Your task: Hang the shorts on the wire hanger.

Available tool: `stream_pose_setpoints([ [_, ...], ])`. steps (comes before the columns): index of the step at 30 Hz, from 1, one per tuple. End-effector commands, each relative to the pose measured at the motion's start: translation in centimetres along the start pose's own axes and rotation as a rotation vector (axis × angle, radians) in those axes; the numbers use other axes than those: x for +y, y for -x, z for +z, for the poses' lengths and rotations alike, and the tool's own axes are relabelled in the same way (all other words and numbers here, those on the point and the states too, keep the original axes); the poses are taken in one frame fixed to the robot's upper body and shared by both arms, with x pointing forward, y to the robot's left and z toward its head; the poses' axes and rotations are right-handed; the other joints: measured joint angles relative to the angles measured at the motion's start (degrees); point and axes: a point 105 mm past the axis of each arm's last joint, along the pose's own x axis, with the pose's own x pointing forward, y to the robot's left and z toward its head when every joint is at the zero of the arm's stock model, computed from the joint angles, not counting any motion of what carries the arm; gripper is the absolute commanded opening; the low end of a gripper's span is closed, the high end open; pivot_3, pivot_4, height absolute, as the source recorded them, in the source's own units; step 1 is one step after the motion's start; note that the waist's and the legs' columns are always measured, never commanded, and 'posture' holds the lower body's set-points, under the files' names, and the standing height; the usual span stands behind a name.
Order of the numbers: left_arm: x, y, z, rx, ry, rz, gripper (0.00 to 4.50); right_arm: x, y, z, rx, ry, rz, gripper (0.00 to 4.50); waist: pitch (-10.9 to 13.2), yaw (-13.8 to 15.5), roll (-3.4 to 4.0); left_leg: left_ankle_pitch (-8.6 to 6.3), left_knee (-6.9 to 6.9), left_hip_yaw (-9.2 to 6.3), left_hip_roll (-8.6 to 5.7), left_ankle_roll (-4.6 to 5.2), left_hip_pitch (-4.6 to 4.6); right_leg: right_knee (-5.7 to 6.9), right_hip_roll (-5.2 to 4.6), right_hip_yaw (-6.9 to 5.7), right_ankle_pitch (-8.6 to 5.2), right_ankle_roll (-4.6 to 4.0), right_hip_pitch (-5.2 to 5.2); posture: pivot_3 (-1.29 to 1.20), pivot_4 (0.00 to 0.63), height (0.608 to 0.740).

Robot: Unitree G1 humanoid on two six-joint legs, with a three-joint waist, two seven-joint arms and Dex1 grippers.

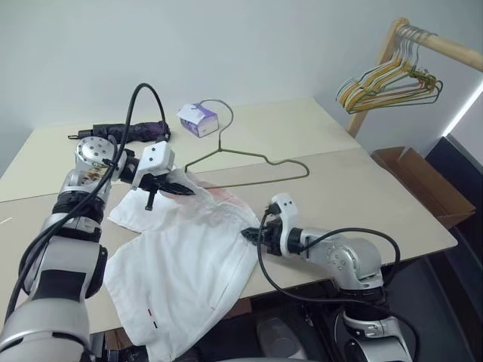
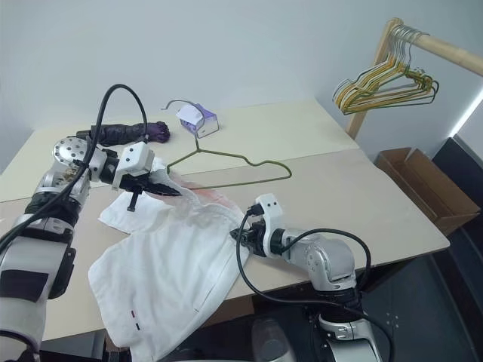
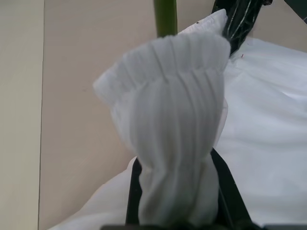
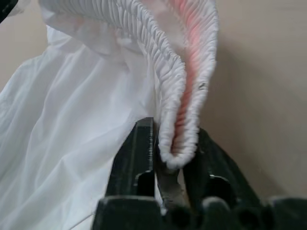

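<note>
Your biggest risk is the waistband slipping from the right gripper (image 4: 168, 153): its fingers (image 4: 132, 158) pinch only the folded lip of the ribbed elastic, so a sharp pull toward the hanger could strip the band straight out. The left gripper (image 3: 175, 191) has a deeper bite, with a thick bunch of the gathered band standing up between its closed fingers, so you are holding the shorts (image 1: 189, 264) at two spots on the waist.

Most of the cloth lies slack on the counter (image 1: 362, 188), with one leg drooping over the near edge. If you lift fast, that hanging weight drags against your grips.

The wire hanger (image 1: 256, 162) is held up off the counter, its left end in the waistband and its hook toward the small purple box (image 1: 198, 119). Its nearest wire runs close to the left gripper and to the raised part of the band. The hanger's left end is held with the cloth at the left gripper. The loose band could also snag the wire end and twist.
</note>
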Motion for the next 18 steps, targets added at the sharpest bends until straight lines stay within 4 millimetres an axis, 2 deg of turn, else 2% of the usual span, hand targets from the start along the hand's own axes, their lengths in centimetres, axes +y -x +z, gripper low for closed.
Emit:
stream_pose_setpoints([
  [1,0.3,1.0,0.6,-0.004,-0.035,0.026,0.0,-1.1,1.3,1.9,-0.083,0.026,-0.055,0.03,0.0,0.0,0.0,0.0,0.0,0.0,0.0,0.0,0.0,0.0,0.0,0.0,0.0,0.0,0.0,-0.34,0.0,0.74],
  [3,-0.4,1.1,-0.2,0.043,-0.04,-0.003,0.0,-2.5,2.3,2.6,-0.095,0.031,-0.105,0.03,0.0,0.0,0.0,0.0,0.0,0.0,0.0,0.0,0.01,0.02,0.0,0.01,0.0,0.0,0.0,-0.34,0.0,0.74],
  [8,-1.8,1.3,-1.5,0.096,-0.031,-0.049,0.0,-3.9,4.5,3.7,-0.118,0.071,-0.141,0.03,0.0,0.1,0.0,0.0,0.0,0.01,0.0,0.0,0.01,0.03,0.0,0.02,0.0,0.0,0.0,-0.35,0.0,0.74],
  [18,-3.2,1.4,-3.6,0.188,-0.033,-0.101,0.0,-5.0,6.9,4.8,-0.112,0.136,-0.167,0.03,0.0,0.0,0.0,0.0,0.01,0.04,0.0,0.0,0.01,0.01,0.0,0.03,-0.01,0.01,0.0,-0.35,0.0,0.74],
])
